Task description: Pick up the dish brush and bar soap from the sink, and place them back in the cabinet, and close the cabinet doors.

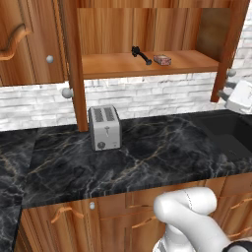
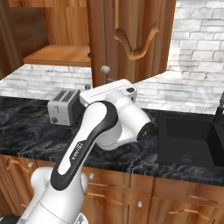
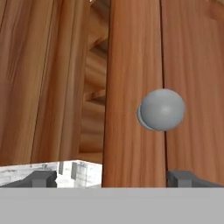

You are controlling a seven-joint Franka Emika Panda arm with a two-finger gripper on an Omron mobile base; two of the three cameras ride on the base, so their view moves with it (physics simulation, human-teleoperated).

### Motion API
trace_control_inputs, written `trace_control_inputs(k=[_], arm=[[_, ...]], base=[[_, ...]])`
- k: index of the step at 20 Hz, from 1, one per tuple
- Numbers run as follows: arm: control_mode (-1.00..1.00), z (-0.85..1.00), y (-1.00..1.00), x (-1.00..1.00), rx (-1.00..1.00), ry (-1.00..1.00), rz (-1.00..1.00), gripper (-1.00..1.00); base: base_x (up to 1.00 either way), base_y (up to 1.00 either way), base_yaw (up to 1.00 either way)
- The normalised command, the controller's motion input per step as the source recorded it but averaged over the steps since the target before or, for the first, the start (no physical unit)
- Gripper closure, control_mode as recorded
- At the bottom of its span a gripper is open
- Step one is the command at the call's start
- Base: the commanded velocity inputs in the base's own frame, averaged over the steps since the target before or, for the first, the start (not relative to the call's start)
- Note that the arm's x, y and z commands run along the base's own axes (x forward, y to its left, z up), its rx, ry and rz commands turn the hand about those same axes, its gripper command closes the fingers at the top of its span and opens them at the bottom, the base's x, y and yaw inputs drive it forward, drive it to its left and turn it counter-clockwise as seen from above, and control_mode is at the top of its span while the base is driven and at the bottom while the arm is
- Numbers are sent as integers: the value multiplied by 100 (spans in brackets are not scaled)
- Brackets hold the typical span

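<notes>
the setting was a domestic kitchen, rendered in simulation. a black marble surface [image 1: 147, 157] ran along a white brick backsplash [image 1: 147, 96]. a silver two-slot toaster [image 1: 104, 128] stood on the surface. a black sink [image 2: 192, 140] was set into the surface. reddish-brown wooden lower drawers [image 1: 142, 216] with curved handles sat below the surface. an upper wall cabinet [image 1: 147, 64] with open cabinet doors [image 2: 127, 39] and round silver knobs hung above it.
</notes>
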Motion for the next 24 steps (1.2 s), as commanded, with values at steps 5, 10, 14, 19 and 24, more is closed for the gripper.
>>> trace_control_inputs(k=[5, 10, 14, 19, 24], arm=[[-100, 0, 32, 26, 0, 0, 11, -100], [-100, 0, 24, 22, 0, 0, 12, -100], [-100, 0, 17, 29, 0, 0, 11, -100], [-100, 0, 16, 40, 0, 0, 4, -100], [-100, 0, 5, 35, 0, 0, 0, -100]], base=[[0, 0, 0], [0, 0, 0], [0, 0, 0], [0, 0, 0], [0, 0, 0]])
